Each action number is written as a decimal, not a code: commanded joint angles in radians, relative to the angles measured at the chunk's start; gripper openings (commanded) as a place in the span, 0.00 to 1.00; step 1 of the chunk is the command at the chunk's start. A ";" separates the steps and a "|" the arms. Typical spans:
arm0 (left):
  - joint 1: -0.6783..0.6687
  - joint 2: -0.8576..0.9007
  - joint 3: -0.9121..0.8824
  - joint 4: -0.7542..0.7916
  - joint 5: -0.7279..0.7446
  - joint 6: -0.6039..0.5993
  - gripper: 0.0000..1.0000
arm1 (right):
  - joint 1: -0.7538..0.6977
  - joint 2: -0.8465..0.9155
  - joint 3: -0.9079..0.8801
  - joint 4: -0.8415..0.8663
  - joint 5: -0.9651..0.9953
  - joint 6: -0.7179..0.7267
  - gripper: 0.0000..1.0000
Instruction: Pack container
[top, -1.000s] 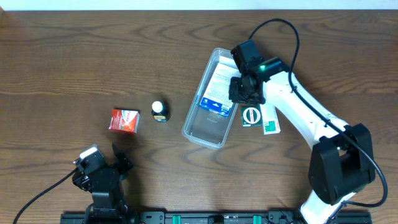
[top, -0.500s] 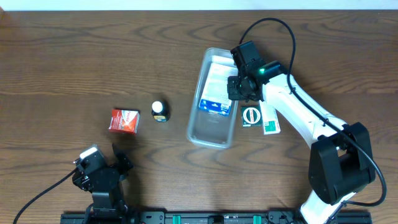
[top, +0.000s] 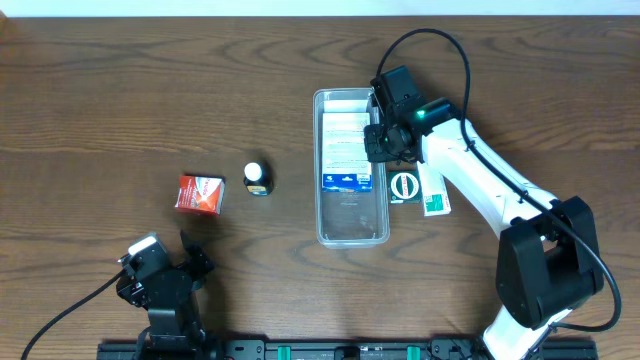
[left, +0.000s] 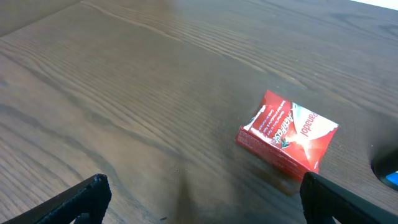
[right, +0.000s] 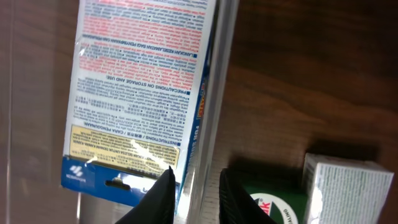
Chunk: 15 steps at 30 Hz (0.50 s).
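Observation:
The container (top: 352, 225), a long clear plastic tray, lies straight on the table with its long side running front to back. A blue and white printed card (top: 347, 150) lies inside it. My right gripper (top: 380, 140) is shut on the container's right wall. In the right wrist view one finger of the right gripper (right: 198, 186) is inside the wall (right: 214, 93) and one outside, next to the card (right: 137, 81). My left gripper (top: 165, 285) is open and empty at the front left, and it also shows in the left wrist view (left: 204, 180).
A red box (top: 199, 193) (left: 287, 140) and a small dark bottle with a white cap (top: 258, 178) stand left of the container. A green box with a white circle (top: 404, 186) (right: 273, 208) and a white box (top: 433, 192) (right: 345, 186) lie against its right side.
The right gripper has swung the container from a tilted lie to straight, front to back. The card inside turned with it. The left arm has not moved.

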 joint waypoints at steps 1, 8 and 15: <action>0.006 -0.003 -0.019 0.001 -0.005 0.013 0.98 | 0.003 0.003 -0.003 0.002 0.008 0.105 0.22; 0.006 -0.003 -0.018 0.001 -0.005 0.013 0.98 | -0.041 -0.026 -0.003 0.000 -0.025 0.140 0.38; 0.006 -0.003 -0.018 0.001 -0.005 0.013 0.98 | -0.133 -0.146 -0.003 -0.012 -0.100 0.110 0.57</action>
